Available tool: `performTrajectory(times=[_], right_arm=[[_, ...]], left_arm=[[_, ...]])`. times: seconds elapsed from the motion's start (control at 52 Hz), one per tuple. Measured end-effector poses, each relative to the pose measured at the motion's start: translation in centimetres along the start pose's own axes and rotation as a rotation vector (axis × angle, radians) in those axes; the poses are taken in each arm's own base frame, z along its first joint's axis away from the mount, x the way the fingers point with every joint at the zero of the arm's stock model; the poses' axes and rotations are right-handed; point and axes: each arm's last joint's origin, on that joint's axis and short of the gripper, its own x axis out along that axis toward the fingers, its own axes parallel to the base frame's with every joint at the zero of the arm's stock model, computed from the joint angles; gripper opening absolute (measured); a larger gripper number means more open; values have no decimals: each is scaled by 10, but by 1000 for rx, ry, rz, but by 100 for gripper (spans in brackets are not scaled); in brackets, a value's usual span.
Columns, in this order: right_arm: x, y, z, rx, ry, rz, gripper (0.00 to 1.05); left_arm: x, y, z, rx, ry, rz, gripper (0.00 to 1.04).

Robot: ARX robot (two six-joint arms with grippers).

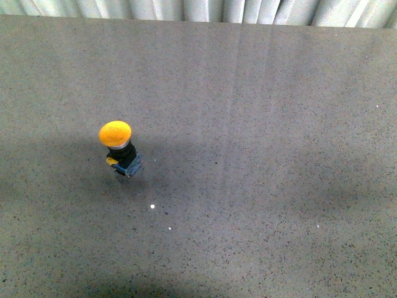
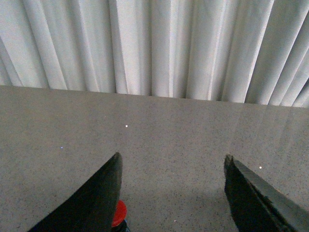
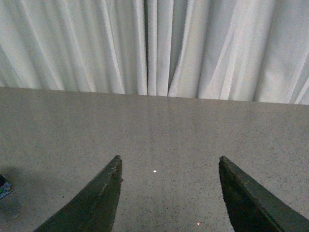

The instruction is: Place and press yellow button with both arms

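The yellow button (image 1: 118, 141) stands on the grey speckled table (image 1: 279, 155), left of the middle, with its orange-yellow domed cap up and its black body and blue-yellow base below. Neither arm shows in the front view. My left gripper (image 2: 172, 156) is open and empty. A reddish edge of the button cap (image 2: 119, 213) peeks out beside one finger (image 2: 96, 198), low in the left wrist view. My right gripper (image 3: 170, 158) is open and empty over bare table. A small dark and blue piece (image 3: 4, 187) at the edge of the right wrist view may be the button's base.
A white pleated curtain (image 1: 186, 9) hangs behind the table's far edge and also shows in the left wrist view (image 2: 159, 43) and the right wrist view (image 3: 154, 43). A few tiny white specks (image 1: 152, 206) lie on the table.
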Motion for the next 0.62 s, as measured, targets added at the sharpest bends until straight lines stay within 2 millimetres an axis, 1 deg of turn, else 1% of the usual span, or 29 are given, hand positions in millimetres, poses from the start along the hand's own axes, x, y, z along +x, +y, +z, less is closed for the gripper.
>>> performTrajectory(times=[0.019,0.115,0.135,0.173,0.212,0.269,0.615], right_arm=[[0,0,0,0,0,0,68],[0,0,0,0,0,0,85],[0,0,0,0,0,0,87],[0,0,0,0,0,0,94],[0,0,0,0,0,0,97],[0,0,0,0,0,0,96],[0,0,0,0,0,0,96]], left_arm=[[0,0,0,0,0,0,70],[0,0,0,0,0,0,88],[0,0,0,0,0,0,89],[0,0,0,0,0,0,96],[0,0,0,2,0,0,97],[0,0,0,2,0,0,95],[0,0,0,2,0,0,96]])
